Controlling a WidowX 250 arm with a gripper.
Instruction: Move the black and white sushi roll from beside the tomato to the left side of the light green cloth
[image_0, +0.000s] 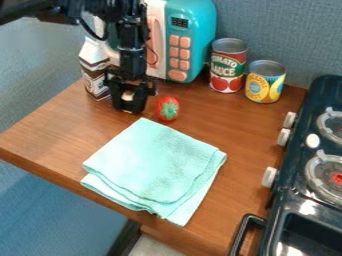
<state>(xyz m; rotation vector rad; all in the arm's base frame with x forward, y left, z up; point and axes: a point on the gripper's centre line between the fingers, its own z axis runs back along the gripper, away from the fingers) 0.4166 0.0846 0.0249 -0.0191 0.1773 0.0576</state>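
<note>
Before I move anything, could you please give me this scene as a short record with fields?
gripper: low over the table, between the carton and the red toy
held item: unclear; a pale patch shows at the gripper
cloth: folded, flat, turquoise
cans: red one and yellow-blue one, both upright
appliances: turquoise toy microwave behind; dark stove beside the table

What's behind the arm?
Partly behind the arm and its gripper are the teal toy microwave and a brown-and-white carton. Whatever the arm covers is hidden, so I can't tell what else is there.
</note>
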